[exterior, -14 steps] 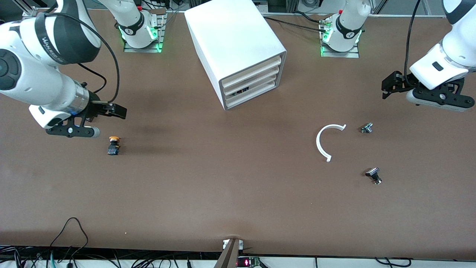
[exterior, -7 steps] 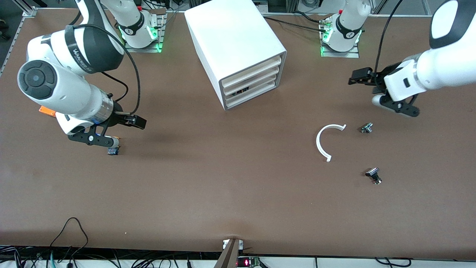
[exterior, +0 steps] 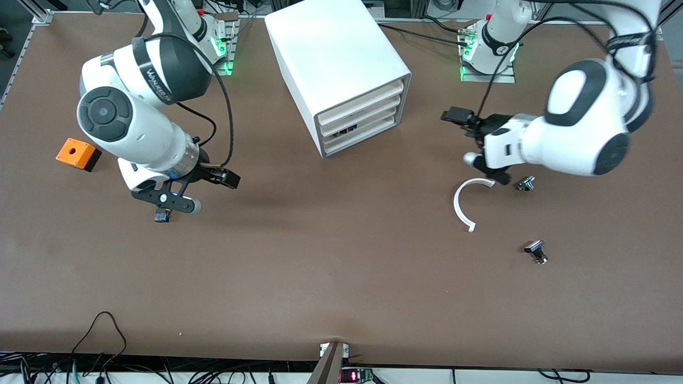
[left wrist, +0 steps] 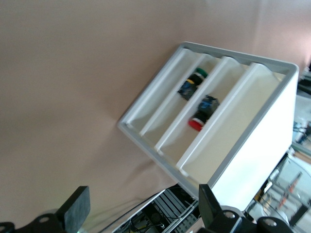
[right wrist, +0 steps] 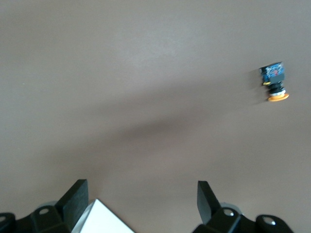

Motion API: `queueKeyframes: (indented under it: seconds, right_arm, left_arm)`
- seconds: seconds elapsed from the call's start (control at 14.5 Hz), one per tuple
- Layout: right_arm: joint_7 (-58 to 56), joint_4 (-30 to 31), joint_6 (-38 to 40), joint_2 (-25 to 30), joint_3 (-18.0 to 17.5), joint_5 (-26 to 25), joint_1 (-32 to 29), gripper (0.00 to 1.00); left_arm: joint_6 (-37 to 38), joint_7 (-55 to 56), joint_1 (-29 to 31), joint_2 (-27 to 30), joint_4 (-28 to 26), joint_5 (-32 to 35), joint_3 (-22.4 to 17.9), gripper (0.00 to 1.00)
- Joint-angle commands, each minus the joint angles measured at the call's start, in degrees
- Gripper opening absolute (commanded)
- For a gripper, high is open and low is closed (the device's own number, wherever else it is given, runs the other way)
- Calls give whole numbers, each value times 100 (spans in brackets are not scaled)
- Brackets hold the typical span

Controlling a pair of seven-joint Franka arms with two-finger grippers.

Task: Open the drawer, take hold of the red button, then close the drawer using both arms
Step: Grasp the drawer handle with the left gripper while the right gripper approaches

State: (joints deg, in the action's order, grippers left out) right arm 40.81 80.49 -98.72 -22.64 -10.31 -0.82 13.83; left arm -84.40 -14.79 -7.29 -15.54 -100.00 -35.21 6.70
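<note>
The left hand (exterior: 469, 137) hung in the air between the white drawer cabinet (exterior: 341, 69) and the white half ring (exterior: 465, 202), its two fingers (left wrist: 77, 213) spread wide and holding nothing. Its wrist view looked straight at the cabinet front, and there I could see the button (left wrist: 200, 113) with the red cap lying on its side in the middle drawer (left wrist: 214, 107), well ahead of the hand. Another small button with a green and yellow cap (left wrist: 191, 83) lay in the next compartment beside it. All drawers seemed to be pushed in.

The right hand (exterior: 205, 189) was over the tabletop (exterior: 341, 277) toward the right arm's end, also wide open and empty. Just beside it, on the tabletop, lay the orange-capped button (right wrist: 273, 82), which is not the one wanted. An orange box (exterior: 78, 153) stood farther out toward that end of the tabletop. Near the left hand lay also two small metal parts (exterior: 526, 183), one of them (exterior: 536, 252) nearer the front camera.

In my judgement the red button is light, hard and stiff, so it should not break under a normal grip. The round cap is smooth and may slip or roll; the dark block body has flat sides, and I would take it there, across the body. The drawer must come out first, because the space above the button looked narrow for the fingers.
</note>
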Motion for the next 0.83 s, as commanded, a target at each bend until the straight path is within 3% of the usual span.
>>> queueKeyframes:
  seconds: [0.0, 0.14, 0.21, 0.76]
  right_arm:
    - [575, -367, 46, -232, 29, 11, 286, 99]
    - [970, -463, 37, -311, 29, 2, 462, 99]
    - [1138, -464, 28, -338, 29, -6, 550, 99]
    - [2308, -464, -218, -513, 38, -68, 1183, 99]
  left_arm:
    - [-505, -1196, 139, 139, -904, -878, 51, 95]
    - [-769, -1868, 245, 95, -1422, -1634, 51, 92]
    - [-823, -1922, 185, 103, -1547, -1716, 59, 86]
    - [-1605, -3141, 175, 86, -2804, -3033, 402, 80]
